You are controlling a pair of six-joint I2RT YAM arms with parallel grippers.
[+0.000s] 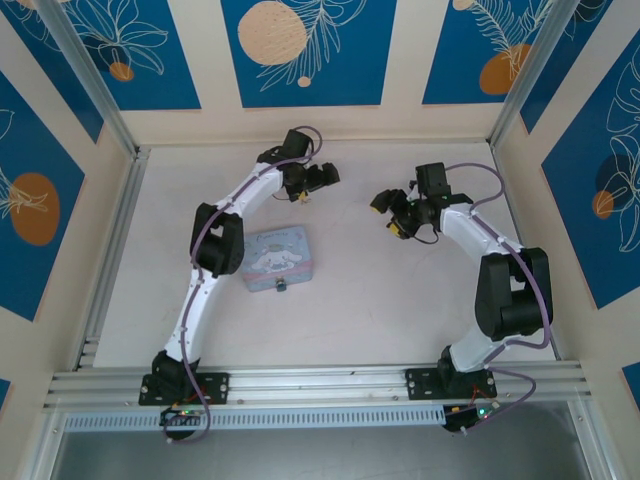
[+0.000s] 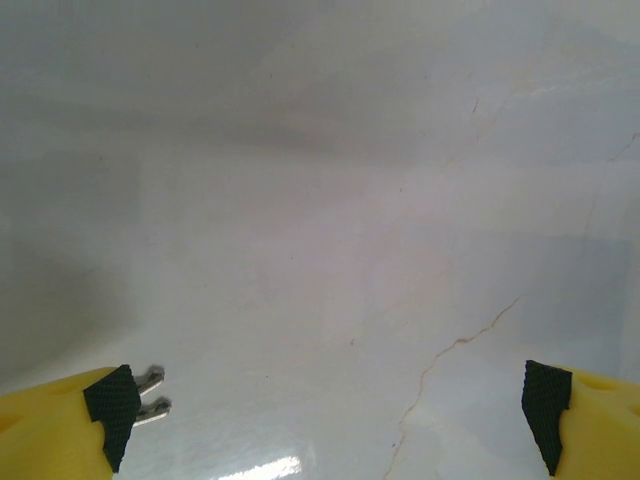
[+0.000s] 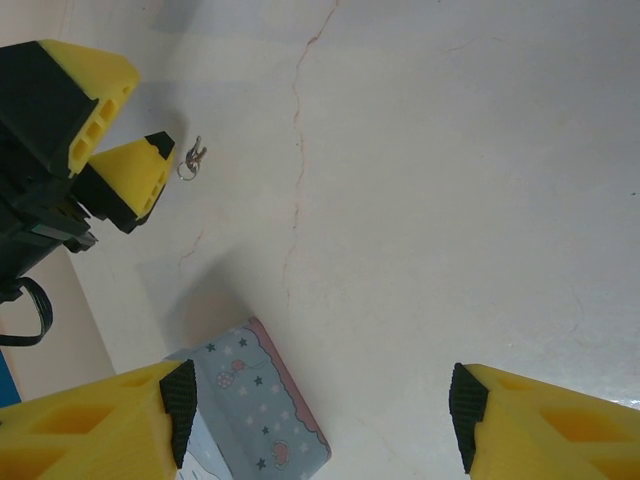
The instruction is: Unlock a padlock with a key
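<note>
No step complete: key (image 3: 192, 160) lies ungrasped on the desk (image 1: 380, 300) beside my wide left tool (image 2: 330, 425); right tool (image 3: 320, 415) wide, empty; padlock (image 1: 281, 287) untouched at the tin's (image 1: 285, 250) near edge

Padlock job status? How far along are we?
Done: nothing yet; padlock sits by the tin's near edge, untouched. In hand: left claw open over the table, key lying beside one fingertip, ungripped; right claw open, empty. Remaining: grasp key, take it to the padlock, insert, turn.

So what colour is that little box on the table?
Light blue box, white cartoon dog on top; clearest in the top external view.
</note>
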